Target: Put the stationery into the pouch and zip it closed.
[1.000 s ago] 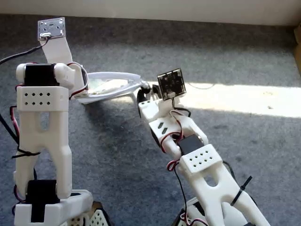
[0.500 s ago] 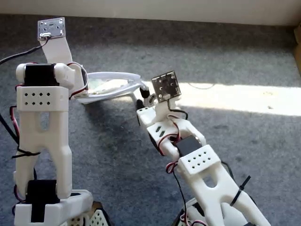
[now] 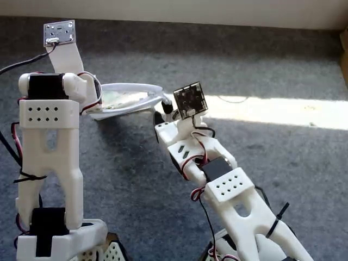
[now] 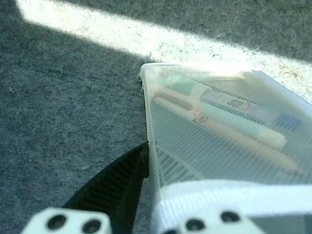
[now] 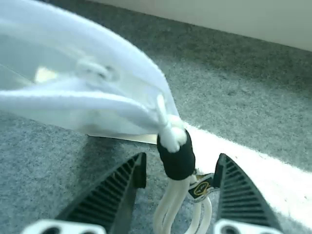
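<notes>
Pouch (image 3: 128,98), translucent mesh, sits toward the far side of the grey carpeted counter (image 3: 261,65), between the two arms. Pens (image 4: 234,122) and a pencil (image 4: 229,142) lie inside, lengthwise.

Left gripper (image 4: 148,170): jaws clamped on one short end of the pouch.
Right gripper (image 5: 180,168): jaws wide, one either side of the black pull bead (image 5: 176,156) and its white cord (image 5: 168,214), not gripping.

Long axis runs across the counter from arm to arm. The held end points at the left arm and the pull end at the right. How far the zip has run cannot be told.

Risks, as judged:
- The jaws may close on the slack cord below the bead and slip off.
- A hard tug could drag the thin mesh out of the left jaws or buckle it, jamming the zip.
- If the mouth gapes, a tilt could spill the pens.
</notes>
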Robot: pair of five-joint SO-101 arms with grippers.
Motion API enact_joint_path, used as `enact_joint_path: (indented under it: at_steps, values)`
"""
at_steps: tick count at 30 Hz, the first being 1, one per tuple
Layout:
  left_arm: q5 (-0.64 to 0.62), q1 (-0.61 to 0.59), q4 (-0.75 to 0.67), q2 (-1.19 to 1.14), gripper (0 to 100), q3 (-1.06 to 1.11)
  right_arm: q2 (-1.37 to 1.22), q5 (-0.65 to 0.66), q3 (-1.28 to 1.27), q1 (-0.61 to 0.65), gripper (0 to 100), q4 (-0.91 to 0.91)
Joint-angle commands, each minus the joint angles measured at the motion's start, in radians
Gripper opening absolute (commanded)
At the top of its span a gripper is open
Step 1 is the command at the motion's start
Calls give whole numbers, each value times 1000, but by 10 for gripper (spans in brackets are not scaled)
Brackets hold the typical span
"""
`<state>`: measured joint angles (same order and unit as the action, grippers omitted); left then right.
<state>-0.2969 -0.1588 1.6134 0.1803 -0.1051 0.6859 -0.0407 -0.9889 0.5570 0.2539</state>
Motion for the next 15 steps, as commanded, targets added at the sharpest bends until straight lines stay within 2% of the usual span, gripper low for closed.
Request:
enact_joint_path:
  at_steps: [1, 15]
  values:
    - [8, 4, -17, 5, 6, -2, 33, 0, 53, -12, 159, -77]
    - [8, 4, -17, 5, 6, -2, 33, 0, 51, -47, 152, -81]
